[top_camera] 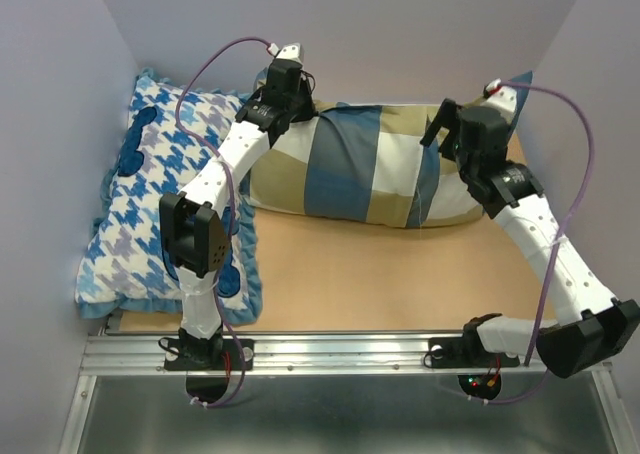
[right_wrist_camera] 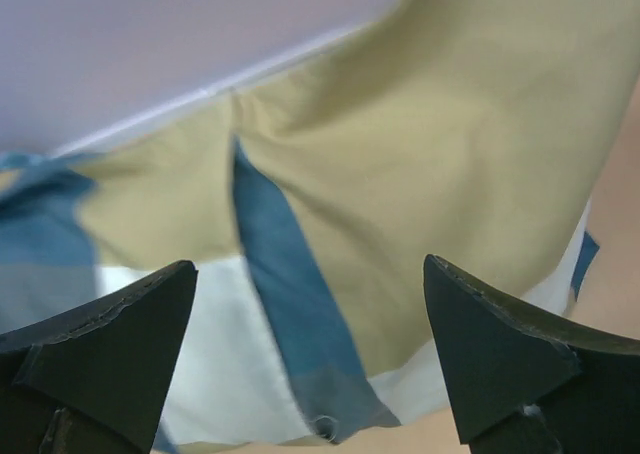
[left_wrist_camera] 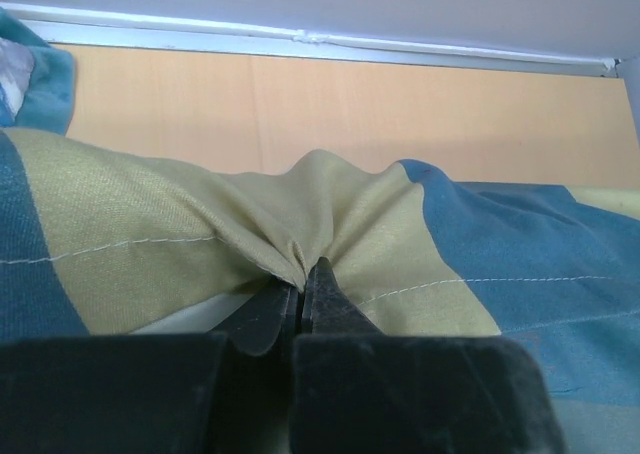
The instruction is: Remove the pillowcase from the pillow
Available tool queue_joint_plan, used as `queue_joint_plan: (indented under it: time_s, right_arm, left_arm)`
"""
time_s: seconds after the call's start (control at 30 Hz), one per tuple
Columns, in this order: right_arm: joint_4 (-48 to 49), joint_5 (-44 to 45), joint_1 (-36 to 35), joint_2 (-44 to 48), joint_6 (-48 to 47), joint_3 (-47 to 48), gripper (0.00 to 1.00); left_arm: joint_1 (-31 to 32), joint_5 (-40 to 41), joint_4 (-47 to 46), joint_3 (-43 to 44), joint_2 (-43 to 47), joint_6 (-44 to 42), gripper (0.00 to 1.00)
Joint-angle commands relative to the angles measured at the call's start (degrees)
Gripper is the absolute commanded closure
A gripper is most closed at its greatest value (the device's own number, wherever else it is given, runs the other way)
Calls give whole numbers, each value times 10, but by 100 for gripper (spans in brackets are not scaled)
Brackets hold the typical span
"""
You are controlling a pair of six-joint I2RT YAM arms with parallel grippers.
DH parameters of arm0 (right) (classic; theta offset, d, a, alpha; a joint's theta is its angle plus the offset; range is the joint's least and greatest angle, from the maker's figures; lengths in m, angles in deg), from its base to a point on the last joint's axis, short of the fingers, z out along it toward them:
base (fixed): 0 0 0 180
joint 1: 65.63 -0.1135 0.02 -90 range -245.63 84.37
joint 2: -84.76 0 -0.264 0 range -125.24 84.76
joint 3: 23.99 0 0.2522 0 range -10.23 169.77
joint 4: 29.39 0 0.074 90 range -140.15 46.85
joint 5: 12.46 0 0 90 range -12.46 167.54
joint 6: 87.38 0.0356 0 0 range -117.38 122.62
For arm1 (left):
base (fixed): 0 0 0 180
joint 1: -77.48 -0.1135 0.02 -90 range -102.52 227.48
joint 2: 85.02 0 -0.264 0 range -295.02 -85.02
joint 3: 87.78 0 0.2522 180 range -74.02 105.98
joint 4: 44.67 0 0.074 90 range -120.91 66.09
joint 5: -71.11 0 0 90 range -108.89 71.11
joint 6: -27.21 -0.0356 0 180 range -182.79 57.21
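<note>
The pillowcase (top_camera: pixel 350 164), in tan, slate blue and cream blocks, lies stuffed across the back of the table. The white pillow inside it is hidden, unless the pale strip under the tan fold in the left wrist view is part of it. My left gripper (top_camera: pixel 283 102) is shut on a pinched fold of tan pillowcase fabric (left_wrist_camera: pixel 300 244) at the case's left end; the fingertips (left_wrist_camera: pixel 318 279) meet on the cloth. My right gripper (top_camera: pixel 447 126) is open over the right part of the case, with a blue edging strip (right_wrist_camera: pixel 290 304) between its fingers (right_wrist_camera: pixel 480 344).
A blue-and-white houndstooth cushion (top_camera: pixel 165 204) with dark blue shapes lies at the left, against the left wall. The tan tabletop (top_camera: pixel 380 274) stretches in front of the case. Grey walls close in at the back and both sides; a metal rail (top_camera: pixel 340 349) runs along the near edge.
</note>
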Motion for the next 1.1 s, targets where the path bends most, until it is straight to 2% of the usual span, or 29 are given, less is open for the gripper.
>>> queue_joint_plan:
  time_s: [0.0, 0.07, 0.17, 0.23, 0.27, 0.33, 0.37, 0.4, 0.5, 0.63, 0.7, 0.73, 0.8, 0.87, 0.9, 0.93, 0.97, 1.07]
  right_arm:
    - [54, -3, 8, 17, 31, -146, 0]
    - [78, -2, 9, 12, 38, -188, 0]
    - [100, -9, 15, -23, 46, -201, 1]
    - [104, -8, 16, -52, 57, -203, 12]
    - [105, -9, 16, -57, 66, -203, 38]
    - [105, -13, 16, -60, 75, -204, 70]
    - [105, -17, 16, -56, 82, -205, 91]
    - [105, -39, 16, -52, 83, -204, 97]
    - [104, -139, 16, -24, 109, -190, 99]
    - [96, -251, 10, 24, 170, -168, 100]
    - [95, -274, -5, 44, 194, -160, 99]
    - [97, -291, -6, 44, 200, -158, 99]
    - [97, -313, -6, 27, 206, -151, 100]
    - [101, -319, -6, 5, 207, -148, 99]
    - [101, -323, -6, -19, 206, -146, 99]
    - [104, -324, -6, -29, 207, -146, 99]
    - [108, -325, -6, -39, 207, -148, 99]
    - [120, -319, -6, -77, 196, -145, 99]
  left_arm:
    - [0, -19, -13, 30, 0, -18, 100]
    - [0, -21, -14, 29, -1, -21, 100]
    - [0, -23, -19, 24, 1, -23, 100]
    - [1, -23, -18, 32, 0, -29, 100]
    - [0, -23, -17, 35, 0, -31, 100]
    - [1, -23, -13, 49, -2, -37, 100]
    - [1, -27, -13, 55, -3, -43, 100]
    - [1, -27, -13, 61, -5, -47, 100]
    - [7, -27, -9, 107, -39, -62, 100]
    - [9, -24, 58, 279, -124, -71, 99]
    - [9, -21, 65, 313, -148, -71, 89]
    - [9, -18, 54, 310, -153, -70, 79]
    - [9, -11, 11, 260, -132, -68, 56]
    - [12, -6, -22, 215, -109, -69, 47]
    - [16, -1, -32, 196, -82, -69, 35]
    - [23, 20, -58, 153, -66, -87, 11]
    - [32, 43, -72, 131, -48, -98, 1]
    - [74, 84, -122, 42, 31, -138, 1]
